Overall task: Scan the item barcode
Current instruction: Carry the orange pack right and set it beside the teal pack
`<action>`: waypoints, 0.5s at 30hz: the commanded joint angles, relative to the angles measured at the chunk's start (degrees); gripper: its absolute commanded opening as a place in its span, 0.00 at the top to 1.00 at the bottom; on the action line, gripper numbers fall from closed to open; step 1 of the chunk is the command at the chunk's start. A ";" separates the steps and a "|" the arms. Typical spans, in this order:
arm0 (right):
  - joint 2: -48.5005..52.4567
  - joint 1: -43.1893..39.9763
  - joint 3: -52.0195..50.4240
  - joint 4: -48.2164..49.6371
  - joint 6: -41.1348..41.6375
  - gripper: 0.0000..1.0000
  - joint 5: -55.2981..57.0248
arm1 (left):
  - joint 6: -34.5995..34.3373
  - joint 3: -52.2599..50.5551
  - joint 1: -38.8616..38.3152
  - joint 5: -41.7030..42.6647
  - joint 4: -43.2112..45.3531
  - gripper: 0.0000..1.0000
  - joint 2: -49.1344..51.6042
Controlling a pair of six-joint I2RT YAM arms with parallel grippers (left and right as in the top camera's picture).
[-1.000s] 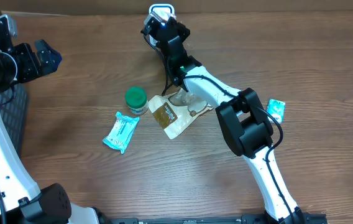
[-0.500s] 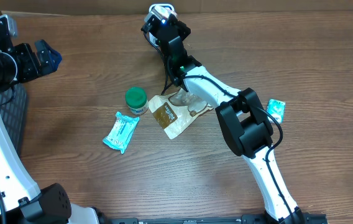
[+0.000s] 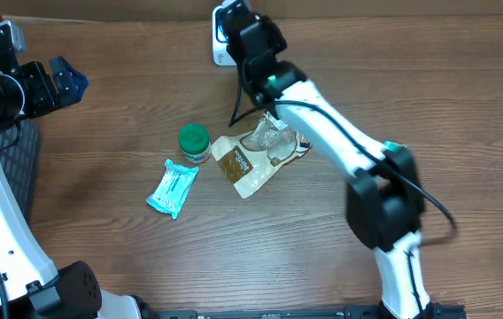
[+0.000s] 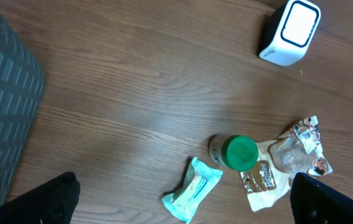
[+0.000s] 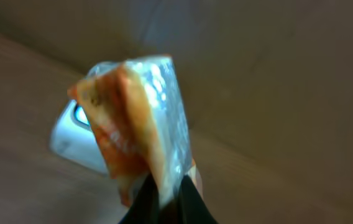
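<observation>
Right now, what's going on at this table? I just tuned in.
The right gripper is shut on a small clear-wrapped orange packet and holds it up close to the white scanner near the table's far edge. The left gripper is open and empty, off to the left. A green-lidded jar, a brown pouch and a teal packet lie mid-table, untouched.

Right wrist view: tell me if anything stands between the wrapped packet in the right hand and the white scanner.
Nothing visible does. The right hand holds the wrapped packet up in front of the white scanner, and only open air shows between them.
</observation>
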 commanded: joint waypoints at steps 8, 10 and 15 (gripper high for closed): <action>-17.53 -5.81 0.85 -39.50 28.44 0.96 -23.32 | 1.07 0.83 -0.15 0.44 0.02 0.00 -0.39; -17.38 -8.48 0.72 -46.31 30.91 0.96 -23.32 | 1.07 0.83 -0.15 0.44 0.02 0.00 -0.39; -17.35 -16.48 -4.66 -53.16 33.53 0.96 -24.20 | 1.07 0.83 -0.15 0.44 0.00 0.00 -0.39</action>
